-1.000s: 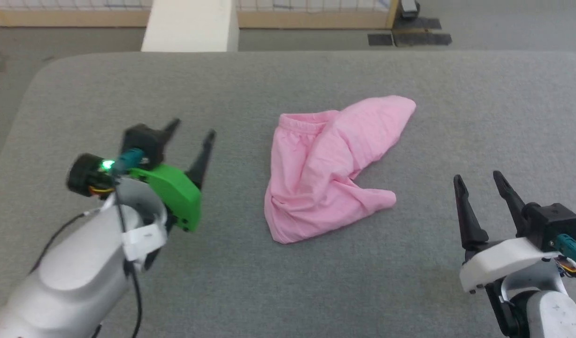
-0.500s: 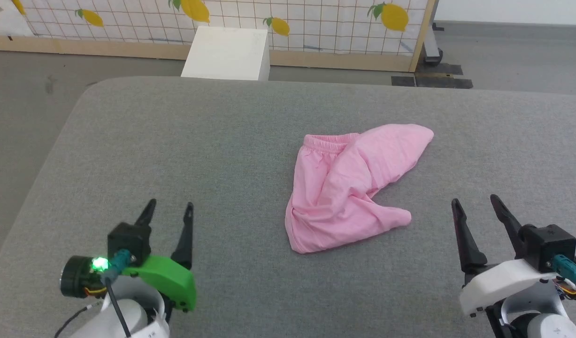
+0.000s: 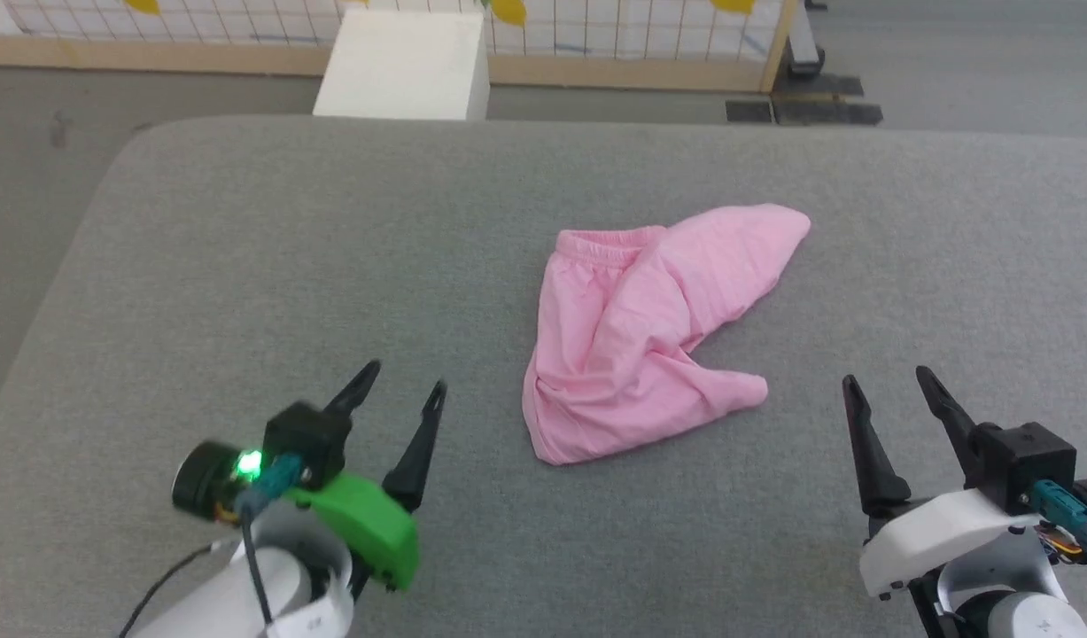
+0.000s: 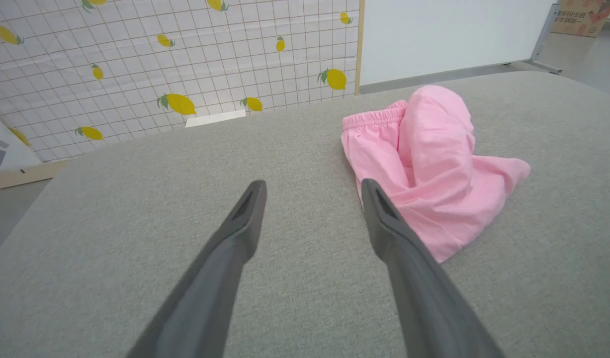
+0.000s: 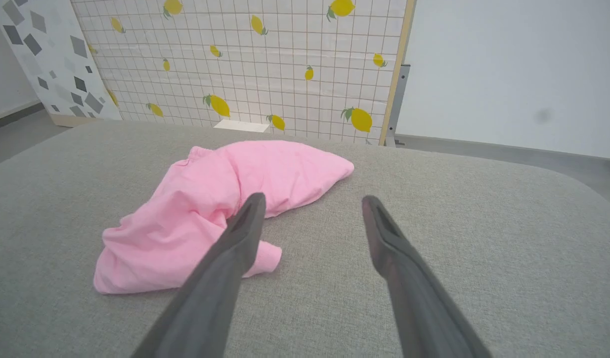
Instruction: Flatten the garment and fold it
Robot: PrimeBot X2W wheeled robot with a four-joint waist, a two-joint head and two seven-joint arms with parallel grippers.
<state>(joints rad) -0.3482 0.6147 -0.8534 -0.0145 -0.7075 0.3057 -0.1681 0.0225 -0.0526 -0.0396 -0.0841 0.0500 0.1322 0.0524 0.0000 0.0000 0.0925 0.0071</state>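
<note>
Where the grey padded surface [image 3: 242,266] is viewed from the head camera, the garment [image 3: 640,328] is found crumpled near its middle. Its waistband [image 3: 609,245] is turned to the far side, and one pink leg is folded over toward the far right. The left gripper [image 3: 407,375] is held at the front left, fingers spread, nothing grasped; the cloth lies to its right, not touched. The right gripper [image 3: 886,376] is held at the front right, fingers likewise spread and empty, apart from the cloth. A white box [image 3: 406,62] and a lemon-printed screen [image 4: 185,74] are noted beyond the surface.
</note>
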